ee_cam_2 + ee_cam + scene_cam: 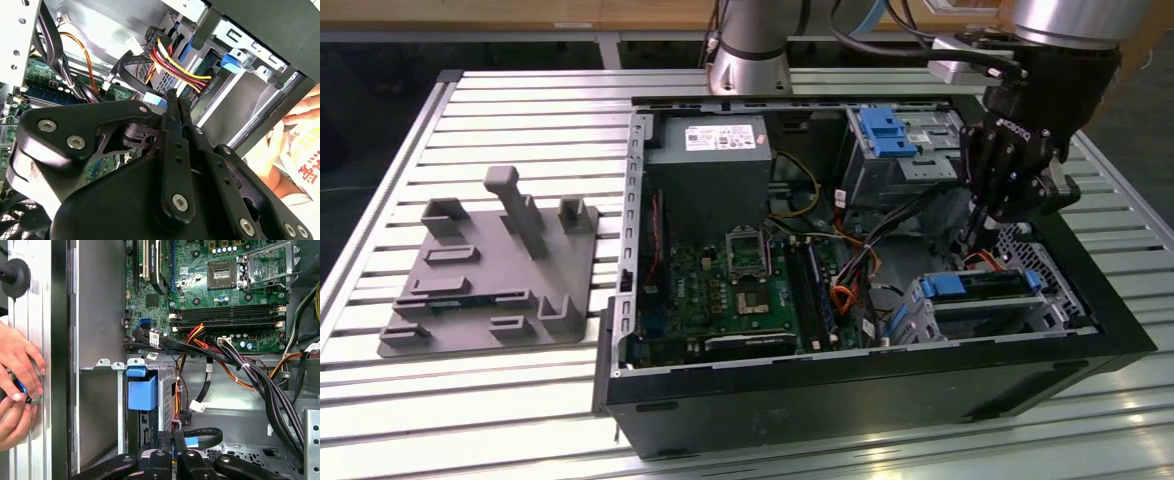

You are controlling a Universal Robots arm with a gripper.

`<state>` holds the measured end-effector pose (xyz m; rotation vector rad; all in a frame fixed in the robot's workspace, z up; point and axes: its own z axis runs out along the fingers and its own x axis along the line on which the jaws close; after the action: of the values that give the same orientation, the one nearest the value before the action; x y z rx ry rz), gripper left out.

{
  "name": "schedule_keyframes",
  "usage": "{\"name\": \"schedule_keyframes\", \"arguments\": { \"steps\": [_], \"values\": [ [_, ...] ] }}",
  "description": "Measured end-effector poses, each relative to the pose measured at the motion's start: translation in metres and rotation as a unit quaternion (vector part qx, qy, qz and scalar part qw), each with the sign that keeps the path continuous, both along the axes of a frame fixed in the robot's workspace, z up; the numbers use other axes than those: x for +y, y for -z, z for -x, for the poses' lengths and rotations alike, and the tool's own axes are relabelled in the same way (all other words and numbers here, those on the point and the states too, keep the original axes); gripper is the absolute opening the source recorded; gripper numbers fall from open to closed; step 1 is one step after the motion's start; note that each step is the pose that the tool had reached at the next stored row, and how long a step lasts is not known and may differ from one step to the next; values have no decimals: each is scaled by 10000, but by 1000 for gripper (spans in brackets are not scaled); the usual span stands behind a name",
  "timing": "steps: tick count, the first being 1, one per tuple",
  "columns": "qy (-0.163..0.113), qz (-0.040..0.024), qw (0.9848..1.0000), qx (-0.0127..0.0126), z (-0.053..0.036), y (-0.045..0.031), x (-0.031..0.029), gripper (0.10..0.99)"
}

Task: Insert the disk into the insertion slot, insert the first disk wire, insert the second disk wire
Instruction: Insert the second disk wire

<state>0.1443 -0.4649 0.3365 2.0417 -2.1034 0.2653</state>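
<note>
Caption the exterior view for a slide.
Robot hand inside the open computer case, just above the disk seated in the insertion slot.

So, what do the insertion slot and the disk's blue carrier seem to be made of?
The insertion slot looks like bare sheet metal, probably steel: silver-grey, dull shine, thin folded edges. The disk's blue carrier looks like moulded plastic: even bright colour, smooth matt faces.
</note>
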Motion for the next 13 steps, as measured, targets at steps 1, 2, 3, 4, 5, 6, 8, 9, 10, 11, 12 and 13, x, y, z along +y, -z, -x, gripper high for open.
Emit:
{"name": "schedule_keyframes", "arguments": {
  "steps": [1, 2, 3, 4, 5, 6, 8, 9, 10, 11, 12, 13],
  "values": [
    [0, -5, 10000, 0, 0, 0, -3, 145],
    [0, -35, 10000, 0, 0, 1, -16, 145],
    [0, -82, 10000, 0, -1, 2, -25, 145],
    [0, -142, 9999, 0, -1, 1, -31, 145],
    [1, -226, 9997, 0, 0, 1, -34, 145],
    [2, -317, 9995, 0, 0, 2, -37, 145],
    [3, -534, 9986, 0, 0, 1, -47, 145],
    [3, -552, 9985, 1, 0, 1, -61, 145],
    [4, -556, 9985, 2, 0, 1, -77, 145],
    [5, -558, 9984, 4, -1, 1, -93, 145],
    [6, -561, 9984, 5, -1, 2, -109, 145],
    [7, -565, 9984, 6, -1, 2, -125, 145]
  ]
}}
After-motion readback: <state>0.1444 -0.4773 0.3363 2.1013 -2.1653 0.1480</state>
